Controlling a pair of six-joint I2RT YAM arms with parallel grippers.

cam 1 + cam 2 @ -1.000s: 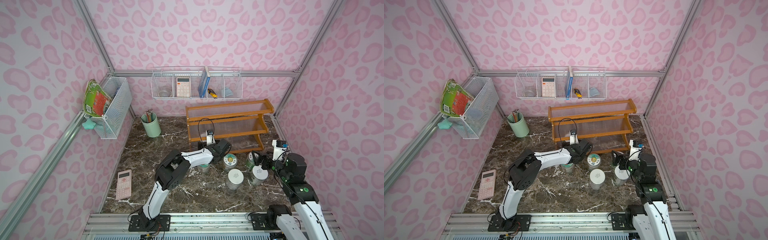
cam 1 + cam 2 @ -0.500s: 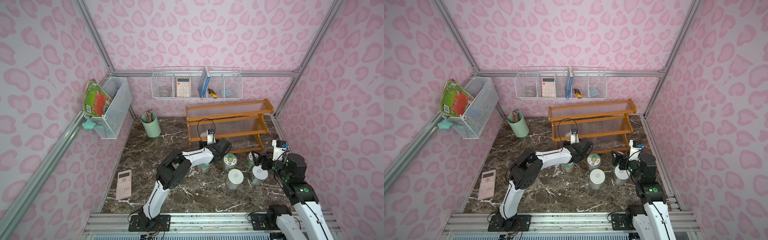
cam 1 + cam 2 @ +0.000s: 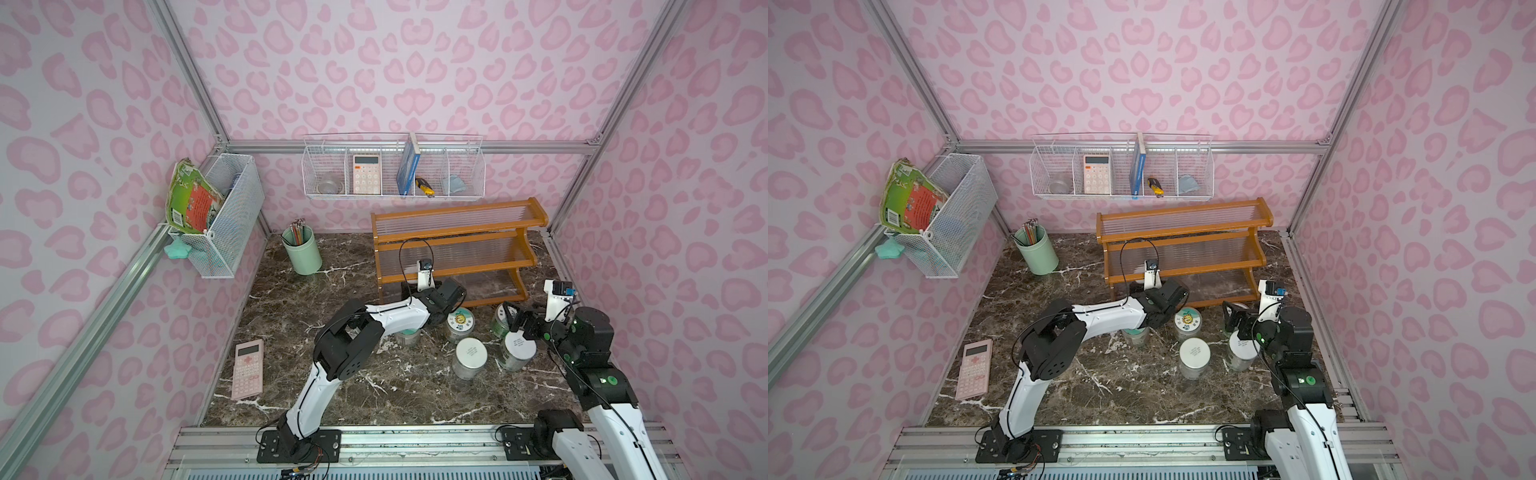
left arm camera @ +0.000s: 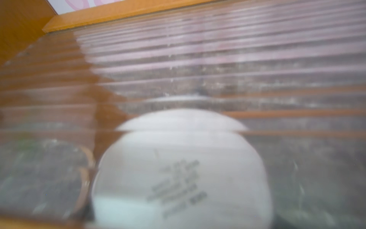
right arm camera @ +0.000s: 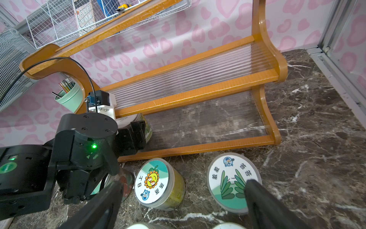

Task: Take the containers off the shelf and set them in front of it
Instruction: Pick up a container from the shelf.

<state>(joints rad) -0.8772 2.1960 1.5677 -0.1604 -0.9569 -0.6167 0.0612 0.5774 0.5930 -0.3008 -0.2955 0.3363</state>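
The left arm reaches under the middle tier of the shelf (image 3: 457, 220), and the left gripper (image 5: 132, 126) is clamped on the last jar (image 5: 124, 120), a white-lidded one standing upright at the left end of the bottom tier. One black finger lies flat against its side; the other is hidden behind it. The left wrist view shows its lid close and blurred. The other five jars stand on the bench (image 3: 374, 395) just in front of the shelf, among them the sunflower jar (image 5: 152, 182) and the leaf-sticker jar (image 5: 231, 178). The right gripper (image 5: 184, 186) hovers near these two, fingers wide apart, holding nothing. Compared with a second ago, both top views show arms and jars in the same places.
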